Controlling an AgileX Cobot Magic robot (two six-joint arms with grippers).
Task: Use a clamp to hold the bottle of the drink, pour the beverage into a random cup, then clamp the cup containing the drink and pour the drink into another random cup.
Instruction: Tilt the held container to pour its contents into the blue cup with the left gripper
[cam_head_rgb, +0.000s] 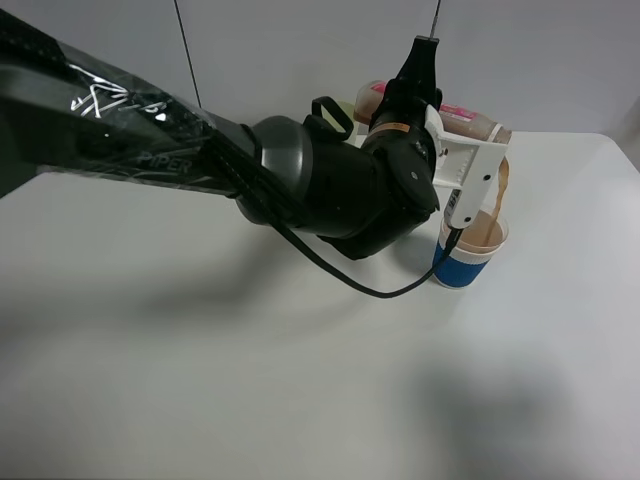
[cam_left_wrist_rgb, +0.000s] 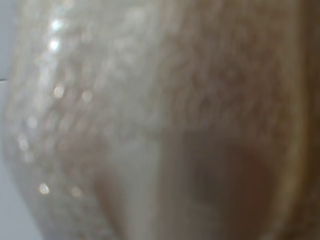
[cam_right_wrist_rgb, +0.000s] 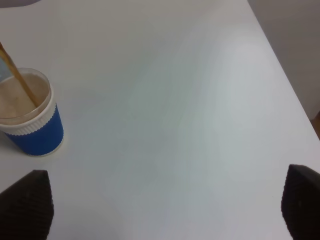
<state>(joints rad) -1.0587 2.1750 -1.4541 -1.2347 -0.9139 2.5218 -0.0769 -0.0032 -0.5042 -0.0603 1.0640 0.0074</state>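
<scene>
White and bare across the near part of the surface (cam_head_rgb: 300, 400), apart from soft shadows. Over that bare stretch, seen only from its own wrist camera: right claw (cam_right_wrist_rgb: 162, 200), spread wide and empty, black fingertips (cam_right_wrist_rgb: 25, 205) at either side, looking toward the cup from well apart.

Further in, crossed from the left by a thick glossy black arm (cam_head_rgb: 200, 150), plastic-wrapped at the near end and blocking much of the middle. Hanging from it, a black cable (cam_head_rgb: 370, 290), looping down above the surface and up again just beside the cup.

Next, right of the arm's wrist: the cup containing the drink (cam_head_rgb: 458, 268), upright, blue sleeve under a white band. Filled most of the way with the beverage (cam_head_rgb: 482, 231), pale brown on top. Fed by a thin brown stream from above, landing inside the rim.

Above the cup: left claw (cam_head_rgb: 425, 105), clamped tight around the bottle (cam_head_rgb: 480, 124). Bottle held on its side, mouth tipped down over the cup, pink-red print on top, tan liquid inside. From the left wrist camera, only a close pale-and-brown blur.

Farthest back, a pale green edge (cam_head_rgb: 343, 104) showing behind the arm, mostly hidden; cannot tell what it belongs to.
</scene>
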